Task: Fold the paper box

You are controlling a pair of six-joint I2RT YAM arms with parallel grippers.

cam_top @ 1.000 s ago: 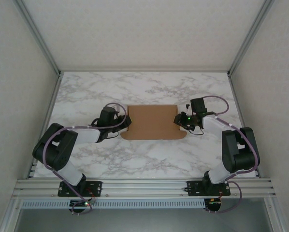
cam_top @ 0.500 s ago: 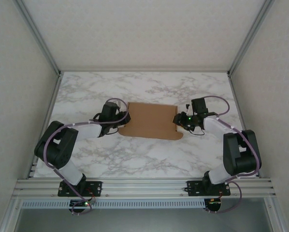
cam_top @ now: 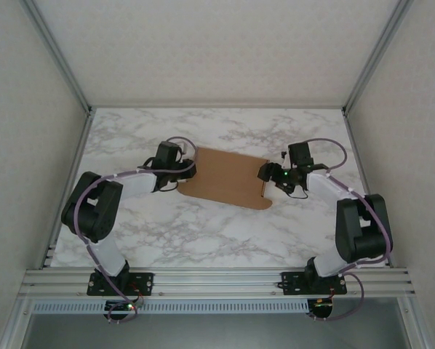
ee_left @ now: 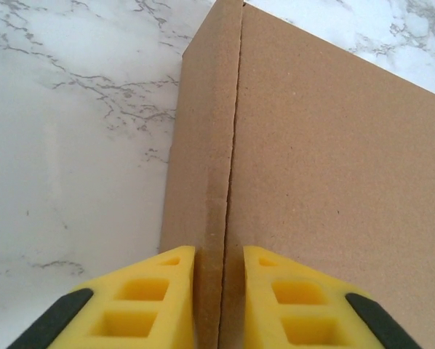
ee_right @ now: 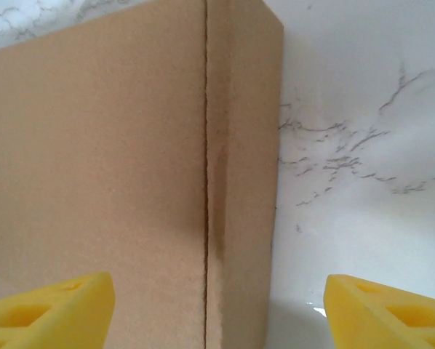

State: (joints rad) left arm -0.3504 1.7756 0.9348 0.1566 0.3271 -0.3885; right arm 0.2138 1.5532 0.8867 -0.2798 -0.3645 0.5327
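While the left tool (ee_left: 219, 258) pinches the paper box (ee_left: 334, 160) (its far side cropped), the right tool (ee_right: 217, 287) gapes wide.

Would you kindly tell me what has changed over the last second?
The left gripper tightened on the paper box and swung its left end farther away, skewing it. The right gripper opened, releasing the right edge. The box's right end stayed put.
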